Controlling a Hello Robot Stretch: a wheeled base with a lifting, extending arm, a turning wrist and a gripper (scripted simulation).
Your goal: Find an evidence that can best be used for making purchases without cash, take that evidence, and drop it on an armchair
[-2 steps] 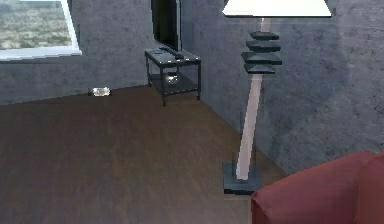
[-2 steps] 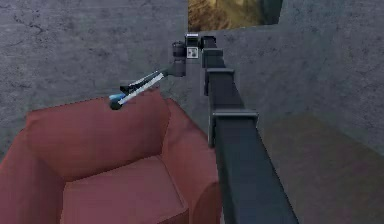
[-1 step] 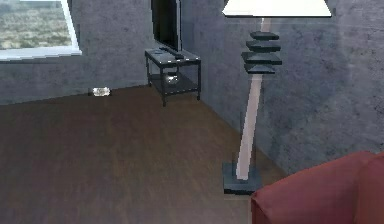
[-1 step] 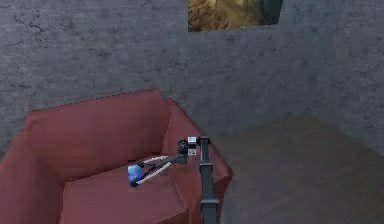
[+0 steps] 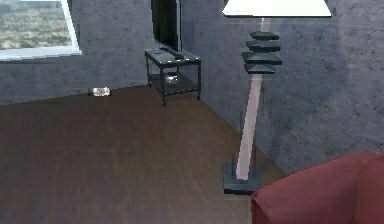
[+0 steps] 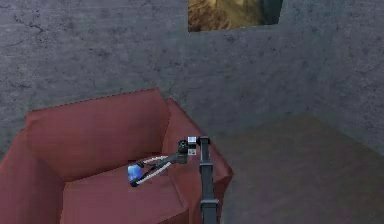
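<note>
At the seat of the red upholstered armchair (image 6: 92, 130), near the arm side view's middle: dark two-finger gripper (image 6: 141, 177) at the end of the dark square arm bar (image 6: 205, 185), fingers stretched left. At the fingertips, a small blue blob (image 6: 132, 174), on or just over the cushion; cannot tell which, nor whether gripped or let go. In the forward view, far: dark metal side table (image 5: 172, 72); right, white-shaded floor lamp with stacked dark discs (image 5: 262, 58).

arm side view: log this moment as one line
tool at red armchair seat | small blue thing at tool tip | held: cannot tell | floor lamp ahead
</note>
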